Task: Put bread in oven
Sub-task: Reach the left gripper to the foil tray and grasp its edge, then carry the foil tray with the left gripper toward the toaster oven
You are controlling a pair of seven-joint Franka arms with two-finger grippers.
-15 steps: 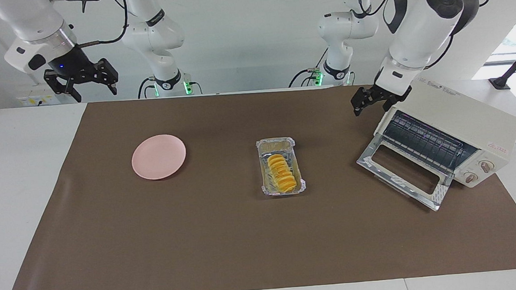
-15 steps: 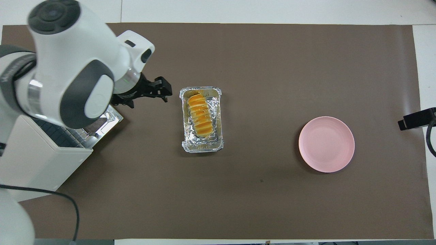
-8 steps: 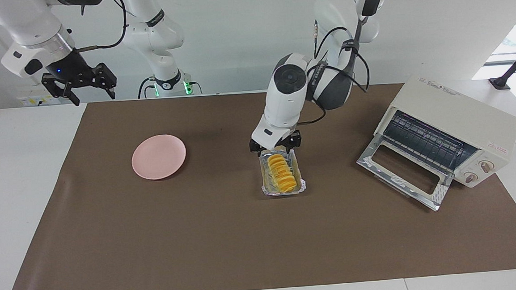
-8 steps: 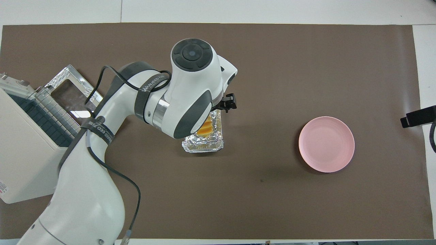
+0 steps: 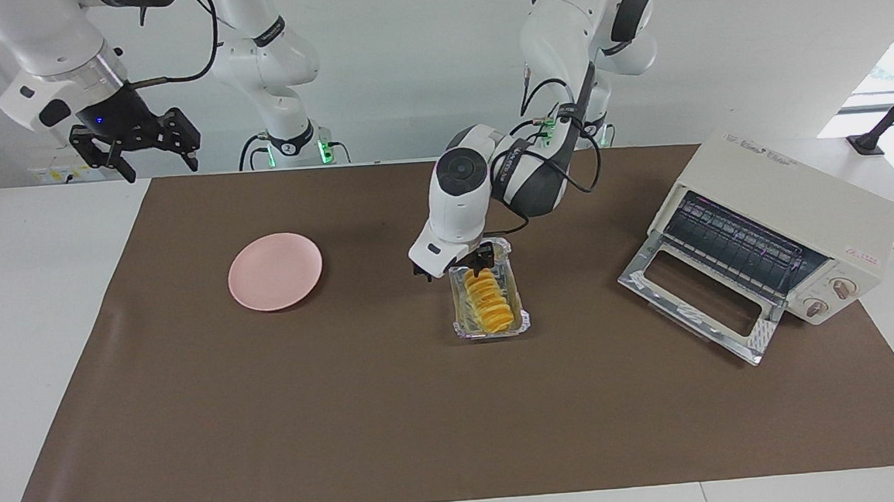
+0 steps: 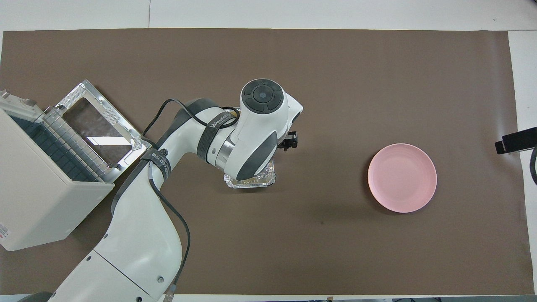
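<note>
Since a moment ago, left end effector (image 5: 453,269) has dropped from beside the toaster oven (image 5: 780,238) to the foil tray's (image 5: 515,323) twelve-o'clock end, whether spread or gripping I cannot tell. Right end effector (image 5: 152,151) waits, released. Bread (image 5: 487,300) looks soft, light: pinch its flanks gently.

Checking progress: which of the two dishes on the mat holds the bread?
The foil tray under the left gripper holds the bread; the pink plate is bare.
</note>
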